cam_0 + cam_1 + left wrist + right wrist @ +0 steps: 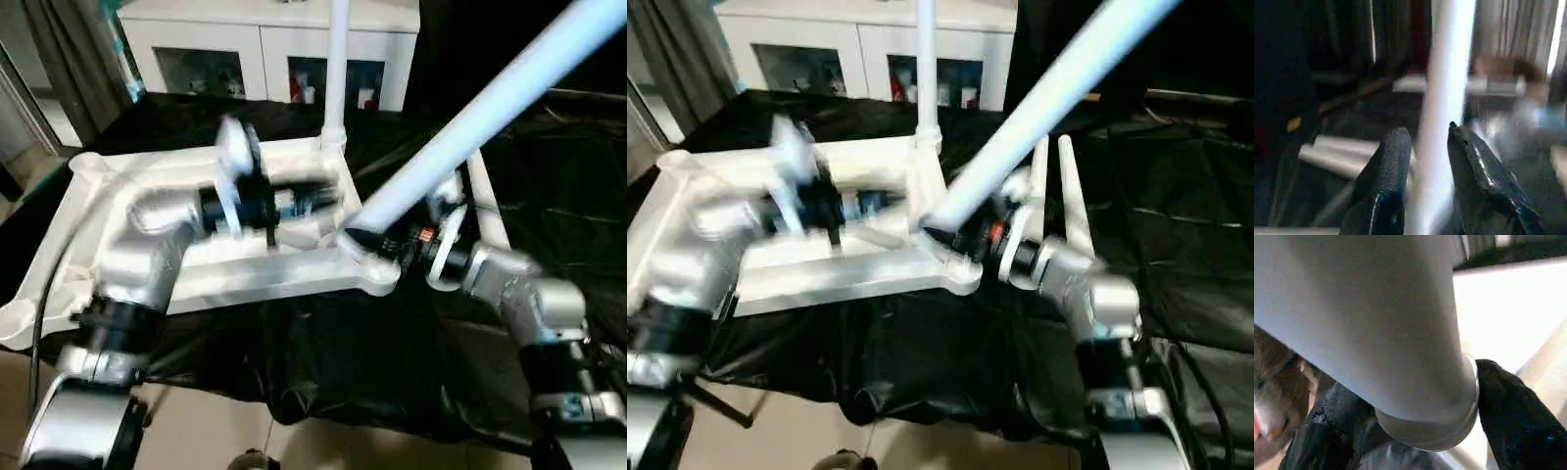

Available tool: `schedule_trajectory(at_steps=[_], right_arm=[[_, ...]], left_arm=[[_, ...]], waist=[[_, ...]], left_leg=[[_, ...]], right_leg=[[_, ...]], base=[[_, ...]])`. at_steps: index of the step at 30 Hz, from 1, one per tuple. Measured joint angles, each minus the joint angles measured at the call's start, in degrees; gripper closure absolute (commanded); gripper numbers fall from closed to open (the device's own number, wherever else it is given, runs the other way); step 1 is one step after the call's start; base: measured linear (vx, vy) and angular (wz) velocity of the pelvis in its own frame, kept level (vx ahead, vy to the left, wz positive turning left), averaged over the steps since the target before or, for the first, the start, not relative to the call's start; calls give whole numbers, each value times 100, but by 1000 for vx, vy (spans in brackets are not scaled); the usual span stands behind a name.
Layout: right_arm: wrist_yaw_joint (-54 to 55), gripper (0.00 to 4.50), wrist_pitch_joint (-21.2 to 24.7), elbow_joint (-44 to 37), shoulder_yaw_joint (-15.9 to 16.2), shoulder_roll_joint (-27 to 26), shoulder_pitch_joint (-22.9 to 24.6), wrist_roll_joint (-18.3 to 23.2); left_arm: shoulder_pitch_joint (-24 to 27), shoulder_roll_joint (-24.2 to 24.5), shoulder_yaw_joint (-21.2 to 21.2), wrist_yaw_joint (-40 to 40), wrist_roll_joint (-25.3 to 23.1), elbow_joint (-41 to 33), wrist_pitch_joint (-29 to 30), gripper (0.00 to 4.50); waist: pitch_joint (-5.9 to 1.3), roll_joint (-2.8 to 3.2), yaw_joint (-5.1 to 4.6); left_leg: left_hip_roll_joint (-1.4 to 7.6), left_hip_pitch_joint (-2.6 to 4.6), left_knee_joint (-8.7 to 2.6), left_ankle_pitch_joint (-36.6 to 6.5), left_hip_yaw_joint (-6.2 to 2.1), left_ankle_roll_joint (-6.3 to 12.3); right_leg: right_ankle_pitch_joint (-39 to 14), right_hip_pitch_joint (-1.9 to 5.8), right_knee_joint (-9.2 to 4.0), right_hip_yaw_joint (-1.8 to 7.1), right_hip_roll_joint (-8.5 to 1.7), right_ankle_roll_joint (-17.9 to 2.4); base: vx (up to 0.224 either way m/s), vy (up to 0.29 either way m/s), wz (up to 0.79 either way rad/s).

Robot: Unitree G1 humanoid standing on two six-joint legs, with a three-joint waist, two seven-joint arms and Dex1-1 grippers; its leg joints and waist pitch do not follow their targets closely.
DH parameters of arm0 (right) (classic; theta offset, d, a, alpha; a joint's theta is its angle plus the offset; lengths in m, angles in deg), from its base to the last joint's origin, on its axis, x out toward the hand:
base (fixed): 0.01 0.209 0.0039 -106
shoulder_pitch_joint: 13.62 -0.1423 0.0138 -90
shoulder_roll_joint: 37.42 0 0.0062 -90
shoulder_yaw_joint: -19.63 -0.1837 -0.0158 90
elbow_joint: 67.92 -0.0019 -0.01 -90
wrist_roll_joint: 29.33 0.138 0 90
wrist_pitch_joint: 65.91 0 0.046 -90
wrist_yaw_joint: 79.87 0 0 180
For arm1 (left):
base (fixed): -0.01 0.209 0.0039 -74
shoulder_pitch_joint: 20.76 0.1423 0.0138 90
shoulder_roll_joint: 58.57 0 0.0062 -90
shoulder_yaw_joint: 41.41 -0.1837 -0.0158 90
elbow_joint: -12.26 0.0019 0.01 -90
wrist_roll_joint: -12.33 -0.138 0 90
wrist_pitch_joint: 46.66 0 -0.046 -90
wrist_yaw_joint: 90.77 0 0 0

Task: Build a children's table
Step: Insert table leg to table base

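Observation:
The white tabletop (294,279) lies underside up on a black cloth. One white leg (336,69) stands upright in its far right corner socket. My right gripper (387,240) is shut on the flared end of a second leg (490,108), which slants up and to the right from the near right corner. The right wrist view shows that leg end (1400,357) between black fingers (1518,421). My left gripper (318,201) reaches across the tabletop toward that corner. Its fingers (1393,161) stand apart, still short of the slanting leg (1447,73).
Two more white legs (485,196) lie side by side on the black cloth (392,372) to the right of the tabletop. A white cabinet (265,39) with glass fronts stands behind the work surface. Light floor shows below the cloth's front edge.

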Motion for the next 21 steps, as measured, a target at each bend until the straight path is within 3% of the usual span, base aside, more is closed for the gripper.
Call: schedule_trajectory(at_steps=[9,16,17,21], right_arm=[[-27,170,250,-94,466,-1,-29,-78],[-121,170,262,-79,632,23,-180,-100],[-121,170,258,-70,657,23,-181,-135],[-176,170,249,-3,688,1,-182,-185]], left_arm=[[-89,-1093,-119,924,306,-353,741,197],[-177,-1313,-108,1112,550,-367,1029,137],[-178,-1363,-104,1166,561,-369,1058,188],[-179,-1426,-25,1363,580,-368,1158,200]], waist=[[1,-6,-23],[0,-6,-2],[0,-6,1],[0,-6,7]], left_leg=[[1,-8,3,7,-1,4],[1,-9,8,14,-1,16],[1,-9,9,14,-2,16],[1,-9,15,16,-4,19]], right_leg=[[1,-5,-6,0,3,2],[2,-3,-7,0,2,3],[2,-2,-6,0,2,3],[5,3,-4,-2,1,5]], base=[[0,0,0],[0,0,0],[0,0,0],[0,0,0]])
